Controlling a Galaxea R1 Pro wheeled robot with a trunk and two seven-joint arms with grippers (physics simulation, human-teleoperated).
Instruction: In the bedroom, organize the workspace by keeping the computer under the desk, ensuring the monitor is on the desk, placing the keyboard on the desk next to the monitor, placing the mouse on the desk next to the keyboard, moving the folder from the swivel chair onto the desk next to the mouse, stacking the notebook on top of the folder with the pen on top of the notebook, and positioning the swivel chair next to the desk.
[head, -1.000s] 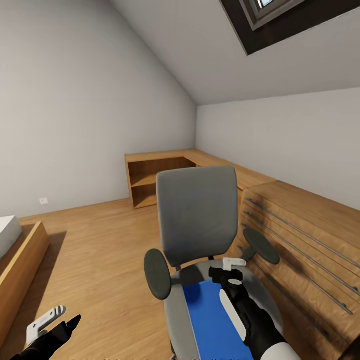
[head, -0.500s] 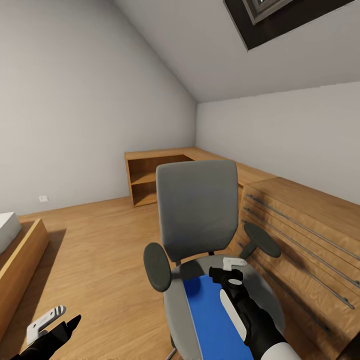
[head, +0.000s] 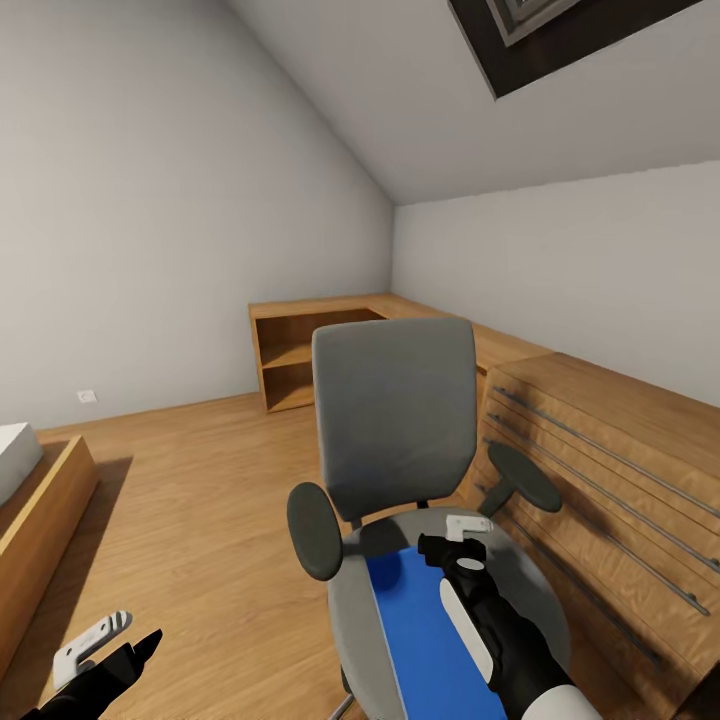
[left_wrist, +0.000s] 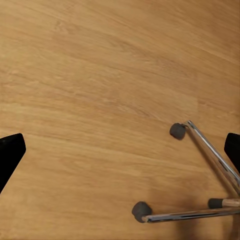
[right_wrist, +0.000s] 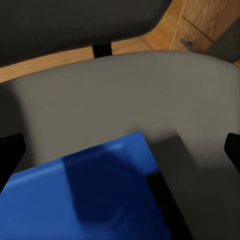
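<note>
The swivel chair (head: 395, 420) stands in front of me, grey back upright, black armrests at both sides. On its seat (right_wrist: 150, 90) lies the blue folder (head: 425, 630) (right_wrist: 85, 195). My right gripper (head: 455, 535) (right_wrist: 121, 149) hovers open just above the folder's far end. My left gripper (head: 105, 645) (left_wrist: 120, 150) hangs open over the wooden floor, with the chair's chrome base and castors (left_wrist: 200, 215) beneath it. A dark strip runs along the folder's edge; I cannot tell if it is part of the folder. Desk, computer, monitor, keyboard, mouse and pen are out of view.
A light wooden dresser with long bar handles (head: 610, 470) stands close to the chair's right side. A low wooden shelf unit (head: 310, 355) fills the far corner. A wooden bed frame (head: 40, 520) is at the left. Open floor (head: 200, 500) lies left of the chair.
The whole head view has shifted slightly, so the chair sits a little higher in the picture. Both arms keep their places in the view.
</note>
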